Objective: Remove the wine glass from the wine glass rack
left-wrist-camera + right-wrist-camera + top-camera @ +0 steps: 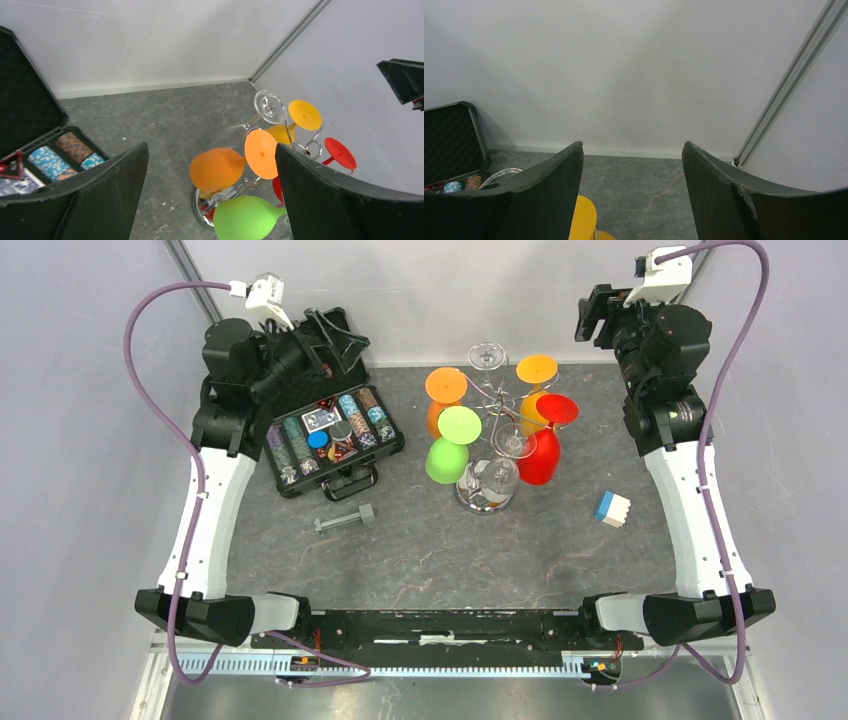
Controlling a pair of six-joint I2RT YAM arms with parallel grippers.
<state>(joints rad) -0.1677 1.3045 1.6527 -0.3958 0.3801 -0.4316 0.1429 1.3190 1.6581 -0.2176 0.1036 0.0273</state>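
Left tool and right tool hover raised, jaws spread wide, holding nothing.

"Any writing here you can make out?"

"None that reads. The card pack in the chip case, at about ten o'clock on the table, has a printed face, but it is too small to tell."

"And from the left wrist?"

"A red-edged packet at nine o'clock bears pale marks, all blurred. The chips show only striped edges, no figures I can read."
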